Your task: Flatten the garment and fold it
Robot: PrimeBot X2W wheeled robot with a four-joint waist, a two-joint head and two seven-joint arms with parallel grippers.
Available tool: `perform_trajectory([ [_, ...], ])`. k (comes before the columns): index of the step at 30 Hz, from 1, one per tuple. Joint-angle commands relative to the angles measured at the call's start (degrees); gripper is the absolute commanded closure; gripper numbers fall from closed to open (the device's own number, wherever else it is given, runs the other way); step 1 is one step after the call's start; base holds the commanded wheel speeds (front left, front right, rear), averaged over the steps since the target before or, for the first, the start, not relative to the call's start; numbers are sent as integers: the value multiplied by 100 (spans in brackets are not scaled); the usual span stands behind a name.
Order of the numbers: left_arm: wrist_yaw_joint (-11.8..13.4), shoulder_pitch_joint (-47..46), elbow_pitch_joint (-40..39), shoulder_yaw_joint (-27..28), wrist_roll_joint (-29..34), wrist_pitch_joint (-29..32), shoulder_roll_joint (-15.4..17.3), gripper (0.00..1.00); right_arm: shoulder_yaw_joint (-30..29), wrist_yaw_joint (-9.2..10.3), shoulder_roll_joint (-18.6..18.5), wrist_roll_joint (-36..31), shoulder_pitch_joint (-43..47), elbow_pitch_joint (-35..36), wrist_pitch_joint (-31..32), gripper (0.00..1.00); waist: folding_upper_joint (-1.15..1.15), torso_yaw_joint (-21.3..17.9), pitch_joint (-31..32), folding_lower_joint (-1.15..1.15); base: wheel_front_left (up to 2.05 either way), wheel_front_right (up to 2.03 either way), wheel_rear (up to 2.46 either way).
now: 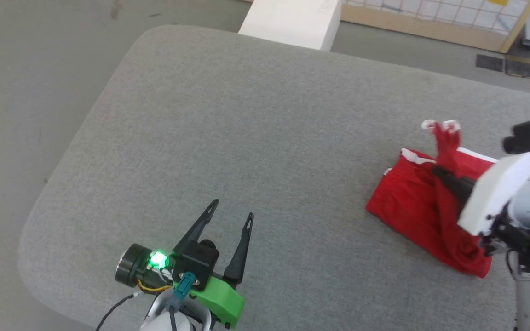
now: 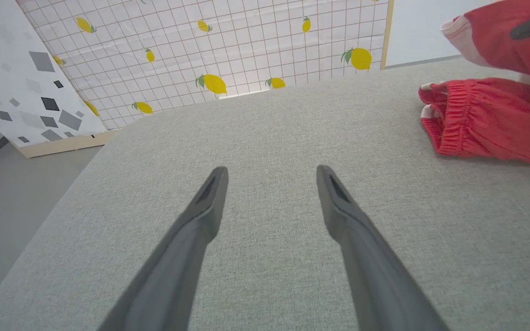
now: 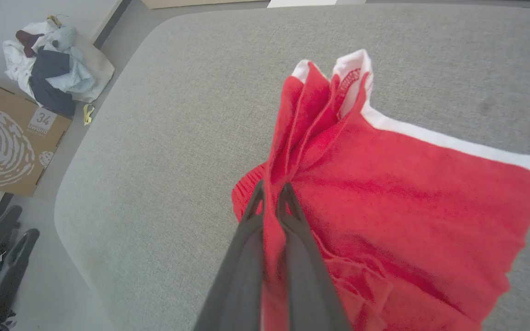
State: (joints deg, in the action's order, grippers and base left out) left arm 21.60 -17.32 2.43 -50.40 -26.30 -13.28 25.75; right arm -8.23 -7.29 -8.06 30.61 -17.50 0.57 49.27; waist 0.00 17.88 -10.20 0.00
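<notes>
Currently the right gripper (image 3: 272, 186) is pinching the garment (image 1: 403, 202) at three o'clock; the left gripper (image 1: 232, 208) is hovering, fingers wide, at seven.

Left gripper (image 1: 232, 208): two long dark tapered fingers (image 2: 200, 216), slotted toward the end; black block (image 1: 203, 257), bright green mount (image 1: 216, 301), teal connector (image 1: 186, 285), green LED (image 1: 157, 259) on a black cylinder (image 1: 129, 271), yellow and black cables (image 1: 154, 288). Right gripper (image 3: 273, 185): same dark fingers; white angular housing (image 1: 499, 184), black camera (image 1: 529, 135), grey joint (image 1: 529, 207).
</notes>
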Motion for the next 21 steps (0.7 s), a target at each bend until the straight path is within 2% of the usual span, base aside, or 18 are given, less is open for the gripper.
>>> perform_trajectory([
  [1, 26, 24, 10, 25, -4, -55, -26, 0, 84, -20, 35, -99, -86, -36, 9, 100, 0, 88, -81, 0, 0, 0, 0],
  [12, -15, -45, 87, 58, -8, -113, -149, 0, 514, -20, 284, -479, -305, -746, -305, 100, 0, 294, -334, 0, 0, 0, 0],
  [13, -23, -54, 98, 61, -6, -117, -157, 0, 568, -20, 295, -495, -326, -777, -327, 58, 0, 300, -345, 0, 0, 0, 0],
  [14, -33, -64, 112, 66, -4, -122, -166, 0, 630, -20, 308, -509, -341, -808, -355, 0, 0, 306, -356, 0, 0, 0, 0],
  [21, -79, -122, 217, 119, -7, -140, -162, 0, 1083, -20, 320, -307, -331, -777, -407, 0, 0, 258, -284, 0, 0, 0, 0],
])
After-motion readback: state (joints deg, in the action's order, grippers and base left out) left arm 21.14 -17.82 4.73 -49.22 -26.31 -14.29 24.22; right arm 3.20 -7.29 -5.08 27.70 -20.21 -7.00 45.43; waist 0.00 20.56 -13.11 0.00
